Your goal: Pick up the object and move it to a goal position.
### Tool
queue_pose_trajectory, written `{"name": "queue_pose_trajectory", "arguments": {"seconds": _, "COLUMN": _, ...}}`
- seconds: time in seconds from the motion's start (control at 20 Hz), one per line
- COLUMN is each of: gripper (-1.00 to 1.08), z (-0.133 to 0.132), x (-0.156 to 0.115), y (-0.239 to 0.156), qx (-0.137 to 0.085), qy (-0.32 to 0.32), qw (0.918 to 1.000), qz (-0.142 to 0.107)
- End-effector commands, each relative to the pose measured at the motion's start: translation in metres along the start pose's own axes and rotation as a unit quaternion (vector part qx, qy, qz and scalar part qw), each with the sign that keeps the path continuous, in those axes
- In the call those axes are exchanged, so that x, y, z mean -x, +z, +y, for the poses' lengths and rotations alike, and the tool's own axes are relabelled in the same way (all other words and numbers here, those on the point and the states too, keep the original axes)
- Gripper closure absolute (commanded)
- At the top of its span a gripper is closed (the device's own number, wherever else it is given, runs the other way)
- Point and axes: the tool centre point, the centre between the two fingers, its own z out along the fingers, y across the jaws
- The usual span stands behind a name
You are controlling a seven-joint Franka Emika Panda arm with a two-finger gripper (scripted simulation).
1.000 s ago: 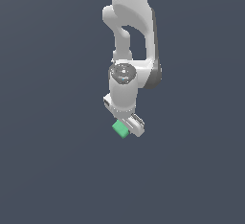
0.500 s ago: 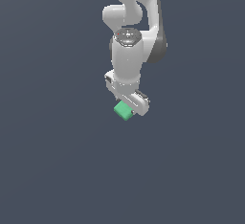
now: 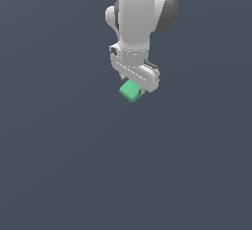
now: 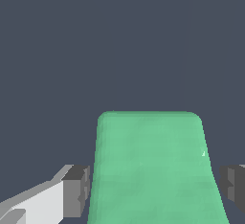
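Observation:
The object, a small mint-green cube (image 3: 130,91), hangs under the white arm in the exterior view, held off the dark floor. My gripper (image 3: 133,90) is shut on it, its white hand right above the cube. In the wrist view the green cube (image 4: 153,170) fills the space between the two dark pads (image 4: 76,191), one on each side, both pressed against its faces. Only the cube's upper face shows there; its lower part is cut off by the frame edge.
A plain dark grey floor (image 3: 64,165) spreads all around with nothing else on it. The arm's white links (image 3: 138,17) rise above the hand.
The arm has lifted the cube steadily higher in the exterior view and drifted slightly to that view's right. The grip on the cube has held.

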Motion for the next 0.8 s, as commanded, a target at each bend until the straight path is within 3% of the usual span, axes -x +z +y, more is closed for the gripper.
{"name": "queue_pose_trajectory", "arguments": {"seconds": 0.0, "gripper": 1.08, "z": 0.008, "x": 0.011, "y": -0.022, "qx": 0.001, "qy": 0.000, "qw": 1.0000, "qz": 0.000}}
{"name": "queue_pose_trajectory", "arguments": {"seconds": 0.75, "gripper": 1.08, "z": 0.033, "x": 0.052, "y": -0.106, "qx": 0.002, "qy": 0.000, "qw": 1.0000, "qz": 0.000}}
